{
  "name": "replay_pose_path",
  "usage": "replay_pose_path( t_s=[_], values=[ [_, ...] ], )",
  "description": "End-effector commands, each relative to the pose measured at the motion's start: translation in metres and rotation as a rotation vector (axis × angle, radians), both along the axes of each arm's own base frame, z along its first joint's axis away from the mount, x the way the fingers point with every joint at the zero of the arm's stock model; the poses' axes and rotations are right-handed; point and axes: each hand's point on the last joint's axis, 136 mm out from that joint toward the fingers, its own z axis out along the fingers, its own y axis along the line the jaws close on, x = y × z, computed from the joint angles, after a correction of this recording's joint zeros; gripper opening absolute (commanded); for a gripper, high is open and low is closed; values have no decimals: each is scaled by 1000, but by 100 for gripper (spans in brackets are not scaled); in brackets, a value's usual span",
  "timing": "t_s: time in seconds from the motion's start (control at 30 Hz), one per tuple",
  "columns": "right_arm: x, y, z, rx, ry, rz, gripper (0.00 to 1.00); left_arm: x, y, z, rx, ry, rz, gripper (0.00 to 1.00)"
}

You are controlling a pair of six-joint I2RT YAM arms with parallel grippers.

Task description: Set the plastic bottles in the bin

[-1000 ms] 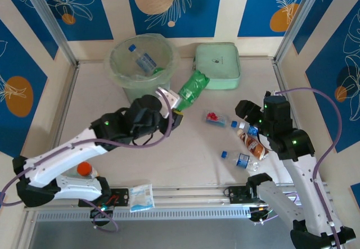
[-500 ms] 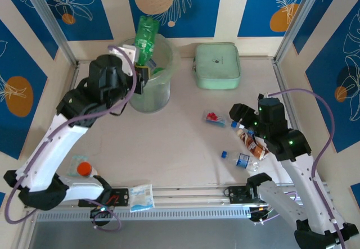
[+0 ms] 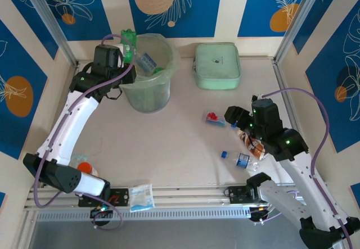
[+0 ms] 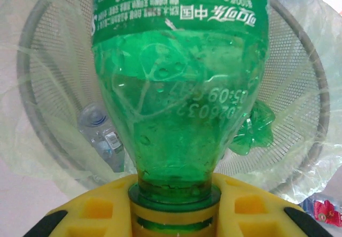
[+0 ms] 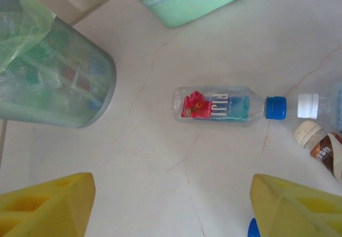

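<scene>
Above the bin (image 3: 147, 94), at its left rim, the left gripper (image 3: 125, 51) pinches the green bottle (image 3: 129, 37) by the neck between its yellow fingers (image 4: 80, 215). The bottle's body extends beyond the fingertips, over the bin opening. A clear bottle (image 4: 101, 135) lies inside the bin. The right gripper (image 5: 171, 210) is spread wide above the table (image 5: 187, 157). The red-and-blue-labelled bottle (image 5: 224, 106) lies on its side ahead of the fingers, not touching them.

Glossy green plastic bottle (image 4: 179, 103); crinkly clear liner (image 4: 37, 4) in the mesh-walled bin (image 4: 291, 76) (seemingly plastic); smooth, faintly veined table (image 5: 224, 157).
</scene>
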Motion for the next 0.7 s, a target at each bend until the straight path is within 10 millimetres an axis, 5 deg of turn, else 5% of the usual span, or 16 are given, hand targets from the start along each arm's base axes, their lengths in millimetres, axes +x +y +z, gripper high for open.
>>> replay_pose_path(
  t_s=[0.0, 0.2, 0.47, 0.67],
  values=[
    [-1, -3, -6, -6, 16, -20, 77, 5, -4, 3, -46, -7, -3, 44],
    [-2, -3, -5, -13, 19, -15, 79, 5, -4, 7, -67, -22, 7, 68],
    [4, -5, -16, -81, 103, -14, 84, -16, -10, 36, -126, -68, -46, 69],
    [21, -15, -35, -75, 228, -39, 90, -56, -43, 45, -192, -101, -215, 68]
  ],
)
